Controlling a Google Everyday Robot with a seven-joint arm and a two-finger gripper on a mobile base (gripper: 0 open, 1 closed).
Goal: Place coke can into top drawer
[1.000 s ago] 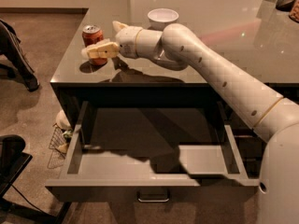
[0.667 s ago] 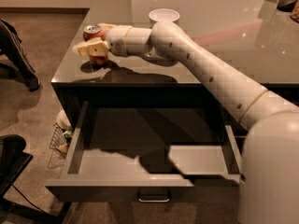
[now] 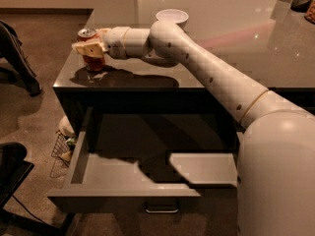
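The coke can (image 3: 94,62), red with a silver top, stands upright on the dark counter near its front left corner. My gripper (image 3: 87,46) is at the can, reaching in from the right at mid-height, and part of it crosses the can's front. The can's base rests on the counter. The top drawer (image 3: 123,199) is pulled wide open below the counter, grey inside and with nothing in it. Its small silver handle (image 3: 161,210) is at the centre of the front panel. My arm's shadow falls across the drawer floor.
A white bowl (image 3: 172,16) sits further back on the counter (image 3: 231,38). A wire basket with items (image 3: 63,149) stands on the floor left of the cabinet. A dark chair (image 3: 12,176) is at the lower left. My arm spans the counter's right side.
My arm has swung left across the counter. The gripper was already at the can and has shifted a little further left. The can has moved slightly to the left.
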